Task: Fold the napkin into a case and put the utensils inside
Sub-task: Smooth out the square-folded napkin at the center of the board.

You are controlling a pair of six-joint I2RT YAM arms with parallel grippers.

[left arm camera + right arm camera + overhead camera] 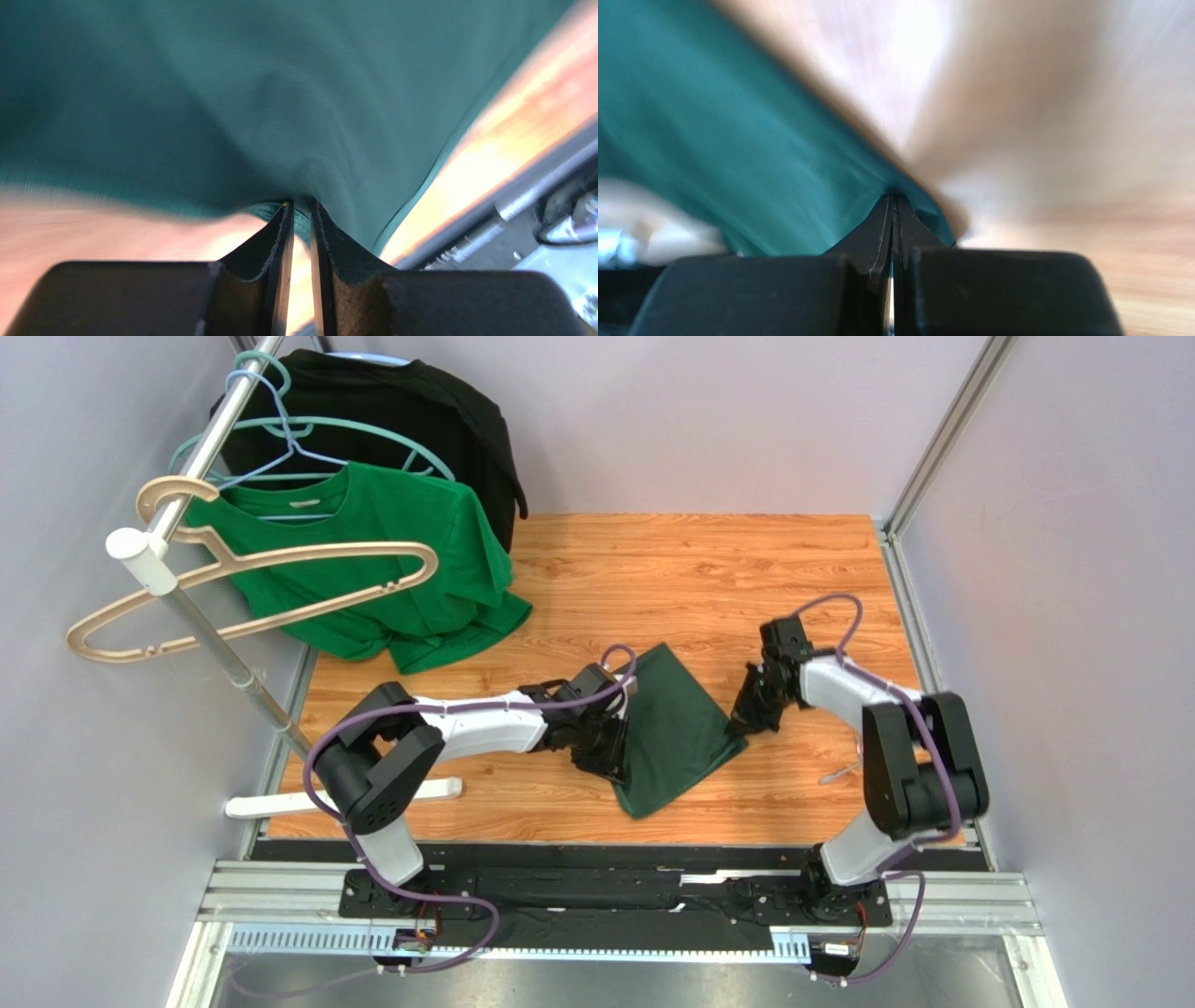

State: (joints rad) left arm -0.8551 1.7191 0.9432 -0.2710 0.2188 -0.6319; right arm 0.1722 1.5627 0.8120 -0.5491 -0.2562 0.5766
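Base rail (617, 893) sits nearest the top camera, both arms bolted to it and reaching in over the counter (673, 567). Napkin (680, 735) lies between them mid-counter, a dark green slab set diagonally, near corner pointing at the rail. Left hand (606, 742) is clamped on its left edge, right hand (744, 714) on its right edge. Wrist views confirm: cloth pinched between each pair of fingers (277, 241), fabric drawn into the grip. My read: opposite-edge grips so the cloth can be pulled straight on the counter. It isn't a narrow strip yet, so no case formed. No utensils I can identify; one pale speck (838, 774) by the right arm, too small to call. Surface is wood-grain, plain grey walls (701, 420) around. Rack (232, 665) at far left carries a bright green T-shirt (379, 567) and black garment (421, 406), well apart from the napkin.
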